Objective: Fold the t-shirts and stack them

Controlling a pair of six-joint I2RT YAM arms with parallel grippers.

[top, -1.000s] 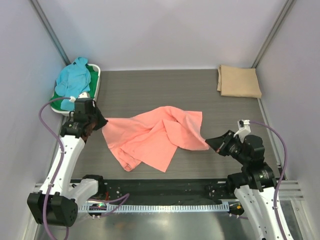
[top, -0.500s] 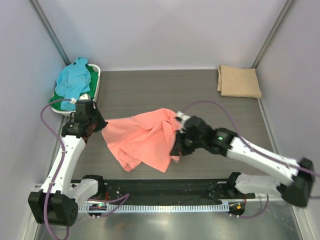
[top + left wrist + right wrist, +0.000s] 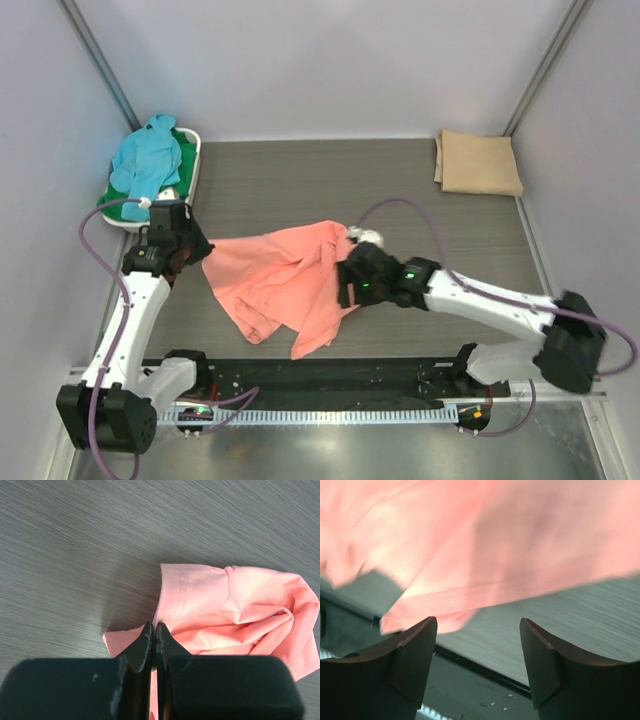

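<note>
Salmon-pink t-shirt (image 3: 275,285) lies crumpled mid-bench, pinched at its left edge.

The left gripper (image 3: 153,630) has its jaws pressed together on the shirt's left hem, with cloth nipped between the tips, raised over the grey bench (image 3: 300,180). The right gripper (image 3: 479,630) reaches across to the shirt's right side, jaws spread wide with nothing between them. The pink cloth in its wrist view is blurred, so whether the fingers touch it is hard to say. A loose tail of the shirt trails toward the near edge. A folded tan t-shirt (image 3: 478,163) sits at the far right corner. At the far left, a light blue t-shirt (image 3: 145,160) lies on a green t-shirt (image 3: 122,208) in the white basket (image 3: 196,150).
</note>
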